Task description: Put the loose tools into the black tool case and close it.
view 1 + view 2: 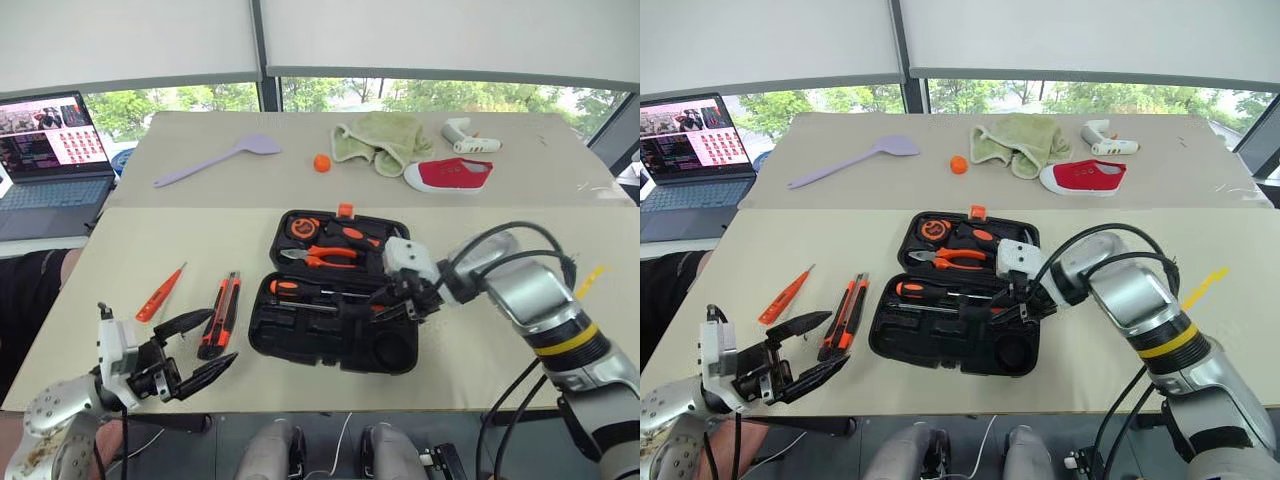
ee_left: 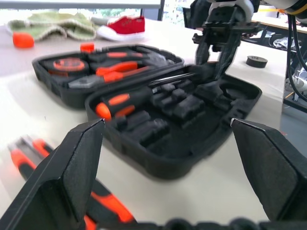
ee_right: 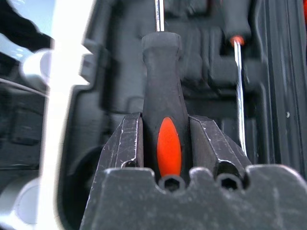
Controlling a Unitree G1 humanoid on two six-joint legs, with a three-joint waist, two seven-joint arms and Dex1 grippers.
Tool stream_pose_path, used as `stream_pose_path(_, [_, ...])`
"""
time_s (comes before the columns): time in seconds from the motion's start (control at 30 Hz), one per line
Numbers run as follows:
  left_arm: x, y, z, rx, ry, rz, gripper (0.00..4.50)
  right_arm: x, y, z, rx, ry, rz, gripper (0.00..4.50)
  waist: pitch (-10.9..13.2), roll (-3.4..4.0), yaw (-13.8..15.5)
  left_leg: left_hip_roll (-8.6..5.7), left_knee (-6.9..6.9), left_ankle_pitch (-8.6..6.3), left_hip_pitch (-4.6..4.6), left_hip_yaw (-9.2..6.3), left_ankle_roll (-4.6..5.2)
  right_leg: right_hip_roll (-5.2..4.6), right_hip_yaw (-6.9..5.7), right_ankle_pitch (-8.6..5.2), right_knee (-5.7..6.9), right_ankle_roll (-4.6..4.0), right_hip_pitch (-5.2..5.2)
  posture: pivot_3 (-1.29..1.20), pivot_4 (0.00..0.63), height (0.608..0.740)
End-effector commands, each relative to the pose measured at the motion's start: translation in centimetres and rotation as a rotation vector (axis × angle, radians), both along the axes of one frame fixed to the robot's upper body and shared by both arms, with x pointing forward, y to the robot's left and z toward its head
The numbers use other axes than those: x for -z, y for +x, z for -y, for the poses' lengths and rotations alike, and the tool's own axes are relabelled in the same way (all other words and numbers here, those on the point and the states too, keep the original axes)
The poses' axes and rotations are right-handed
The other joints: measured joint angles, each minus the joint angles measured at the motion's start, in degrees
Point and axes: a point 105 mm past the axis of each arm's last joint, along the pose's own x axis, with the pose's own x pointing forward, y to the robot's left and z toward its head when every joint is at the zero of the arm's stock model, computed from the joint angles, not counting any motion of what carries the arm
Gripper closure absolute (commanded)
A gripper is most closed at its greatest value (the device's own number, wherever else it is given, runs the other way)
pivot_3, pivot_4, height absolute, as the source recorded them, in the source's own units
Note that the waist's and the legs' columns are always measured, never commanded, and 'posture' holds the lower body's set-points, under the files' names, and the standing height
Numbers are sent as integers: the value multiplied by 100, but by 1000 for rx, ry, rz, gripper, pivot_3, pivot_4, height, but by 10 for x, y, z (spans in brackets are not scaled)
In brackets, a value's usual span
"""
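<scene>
**Screwdriver gripped over the open case, two tools left on the table**

The right gripper is clamped on the handle of a black-and-orange-handled screwdriver, holding it over the near half of the rectangular black plastic tool case, which lies open at the table's centre. The forearm reaches in from about 4 o'clock, wrist bent so the fingers slant down and leftward. A rigid, light tool like this should sit steady when pinched mid-handle, as here; its smooth plastic could twist if the grip slackens, and the thin steel shaft must line up with its moulded slot. A second black-and-orange screwdriver already lies in the case.

The left gripper hangs with its fingers spread wide and empty at roughly 8 o'clock from the case, pointing level toward it. Just beside it lies the orange-and-black utility knife; the slim all-orange tester screwdriver rests farther out at 9 o'clock. Both are stiff and light; the knife's flat body suits a grip across its width.
</scene>
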Motion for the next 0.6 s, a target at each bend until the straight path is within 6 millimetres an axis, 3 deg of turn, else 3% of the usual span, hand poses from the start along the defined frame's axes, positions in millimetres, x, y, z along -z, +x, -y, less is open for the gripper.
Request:
stream_pose_path(0.03, [-8,-3,5,10,17,53,0,-2,10,1,44,-77,78,3465,-1,-2,-19,1,0,0,1,1,0,9,0,0,1,0,0,0,150,740])
stream_pose_path(0.6, [-8,3,17,15,19,65,0,1,18,13,74,-168,92,3465,-8,-25,-33,4,0,26,3,4,33,33,-7,-2,7,-2,9,0,150,740])
